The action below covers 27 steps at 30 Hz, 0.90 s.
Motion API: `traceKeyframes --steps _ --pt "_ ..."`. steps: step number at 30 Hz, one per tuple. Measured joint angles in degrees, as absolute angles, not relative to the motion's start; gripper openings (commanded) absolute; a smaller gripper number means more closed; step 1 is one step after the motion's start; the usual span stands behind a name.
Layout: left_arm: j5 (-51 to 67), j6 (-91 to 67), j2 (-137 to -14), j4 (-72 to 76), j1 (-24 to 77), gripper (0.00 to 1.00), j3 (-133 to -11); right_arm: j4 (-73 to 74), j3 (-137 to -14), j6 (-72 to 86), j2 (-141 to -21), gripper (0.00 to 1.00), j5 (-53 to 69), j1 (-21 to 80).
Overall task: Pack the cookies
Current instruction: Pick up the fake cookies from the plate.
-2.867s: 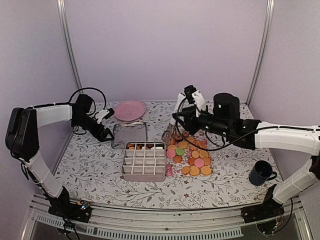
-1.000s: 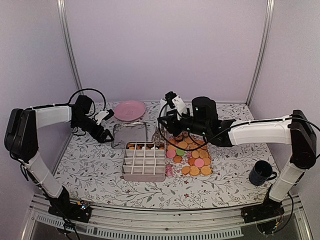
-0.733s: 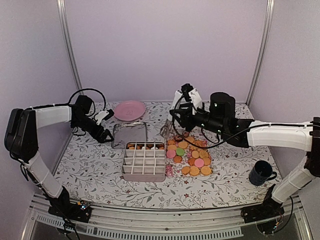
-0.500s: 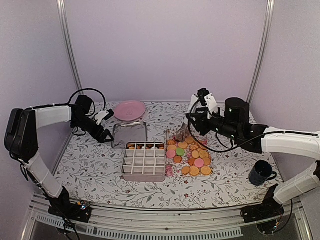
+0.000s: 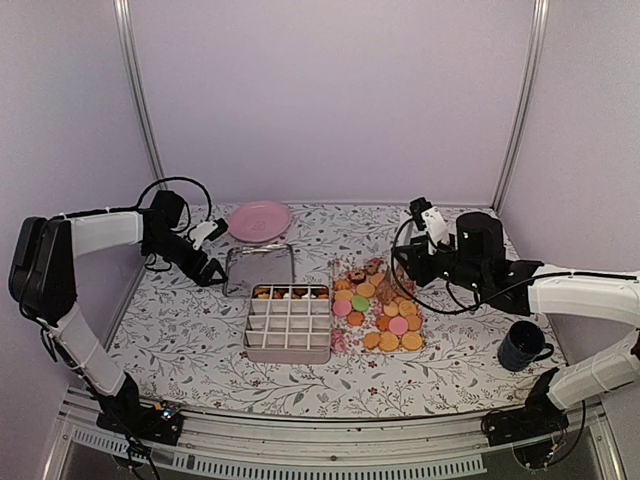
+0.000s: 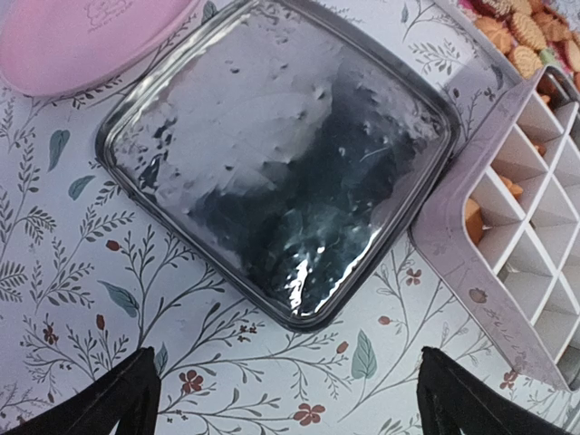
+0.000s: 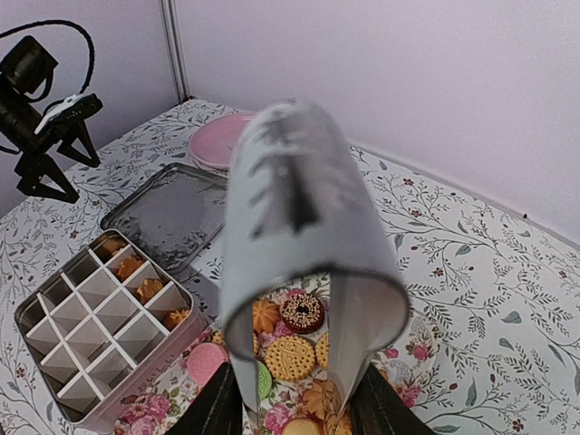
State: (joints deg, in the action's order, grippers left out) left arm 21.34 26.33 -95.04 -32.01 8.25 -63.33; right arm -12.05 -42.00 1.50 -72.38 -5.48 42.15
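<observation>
The cookies [image 5: 380,310] lie spread on a flowered mat right of the divided box [image 5: 288,325]; a few more fill the box's back row [image 5: 290,293]. My right gripper [image 5: 408,264] hovers over the pile's right side, shut on grey tongs [image 5: 386,285] that hang toward it. From the right wrist, the tongs [image 7: 299,227] stick out between my fingers [image 7: 210,410] above the cookies [image 7: 301,337], empty at the tips. My left gripper [image 5: 205,265] is open, low beside the tin lid [image 5: 260,268]; its view shows the lid [image 6: 281,172] ahead of the gripper [image 6: 290,410].
A pink plate [image 5: 259,220] sits at the back, behind the lid. A dark mug [image 5: 522,346] stands at the right near the front. The box [image 7: 100,335] and lid [image 7: 168,213] lie left of the tongs. Walls close in the back and sides.
My right arm carried the tongs from the box's back row rightward across the cookie pile to its right side. The left arm has not moved.
</observation>
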Motion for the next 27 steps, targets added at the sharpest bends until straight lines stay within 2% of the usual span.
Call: traceKeyframes --steps 17,27 --pt "20.95 26.35 -95.04 -32.01 8.34 0.99 -63.35 -15.42 -43.88 -0.23 -80.12 0.41 -6.68 36.53" --pt "20.91 26.39 -95.22 -31.97 8.34 0.99 -63.35 -15.88 -43.88 -1.28 -81.12 0.33 -6.68 35.81"
